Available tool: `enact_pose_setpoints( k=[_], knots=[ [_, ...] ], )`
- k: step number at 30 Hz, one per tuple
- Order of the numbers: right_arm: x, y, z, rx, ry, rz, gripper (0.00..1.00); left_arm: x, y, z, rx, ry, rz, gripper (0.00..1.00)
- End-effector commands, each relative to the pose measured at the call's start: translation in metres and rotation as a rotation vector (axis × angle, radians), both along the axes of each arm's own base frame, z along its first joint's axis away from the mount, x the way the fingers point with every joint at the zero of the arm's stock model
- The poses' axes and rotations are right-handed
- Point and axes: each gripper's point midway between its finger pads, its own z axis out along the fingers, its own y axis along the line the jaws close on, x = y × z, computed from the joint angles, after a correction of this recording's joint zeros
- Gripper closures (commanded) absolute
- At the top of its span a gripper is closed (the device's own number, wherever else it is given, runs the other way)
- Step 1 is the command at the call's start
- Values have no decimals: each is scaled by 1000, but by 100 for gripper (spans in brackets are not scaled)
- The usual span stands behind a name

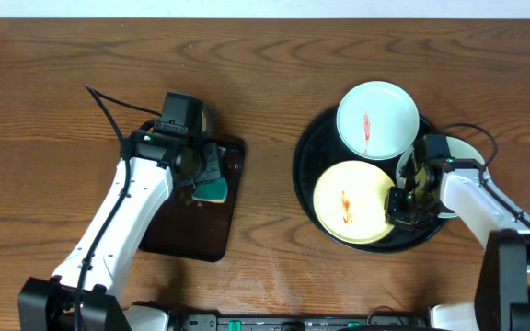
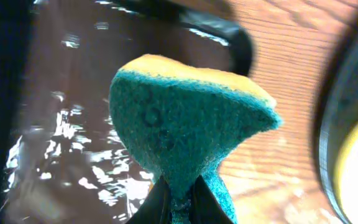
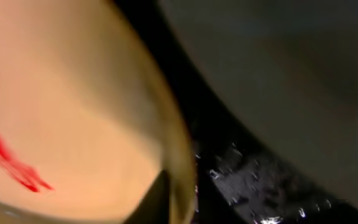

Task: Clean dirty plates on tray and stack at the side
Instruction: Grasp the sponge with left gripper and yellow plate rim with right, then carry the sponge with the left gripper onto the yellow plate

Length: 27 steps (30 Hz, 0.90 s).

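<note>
- The left arm reaches from the near edge over the small dark tray [image 1: 191, 234]; the left hand [image 2: 179, 206] is clamped on a sponge [image 2: 185, 118], green scouring side toward the wrist camera
- The right arm bends in from the right, the right hand [image 1: 401, 198] low at the yellow plate's [image 1: 352, 204] right rim. Its grip is lost in the dark, so I cannot tell
- The yellow plate lies in the round black tray [image 1: 304, 175], with a red smear near its middle
- A white plate [image 1: 377, 119], also smeared, sits at the tray's far edge; a third plate [image 1: 467, 149] peeks from behind the arm
</note>
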Motion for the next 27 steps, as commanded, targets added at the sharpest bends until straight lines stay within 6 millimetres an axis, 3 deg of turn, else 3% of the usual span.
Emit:
enact_pose_setpoints(
  k=[1, 8, 16, 18, 19, 22, 27],
  knots=[
    [8, 11, -9, 40, -20, 10, 99, 2, -23, 14, -111, -30, -106, 92],
    [34, 24, -1, 45, -161, 90, 99, 15, -43, 34, -122, -113, -174, 93],
    [34, 31, -1, 42, -115, -131, 99, 14, -129, 49, -267, -185, -251, 93],
    [35, 35, -1, 56, -118, -121, 99, 11, -145, 46, -283, -182, -270, 93],
    [35, 35, -1, 53, -134, -63, 93, 8, -152, 45, -293, -174, -269, 93],
    [41, 29, -1, 32, -190, 83, 75, 6, -155, 44, -298, -166, -264, 93],
    [64, 24, 3, 17, -325, 275, 73, 9, -156, 46, -306, -178, -260, 93]
  ],
)
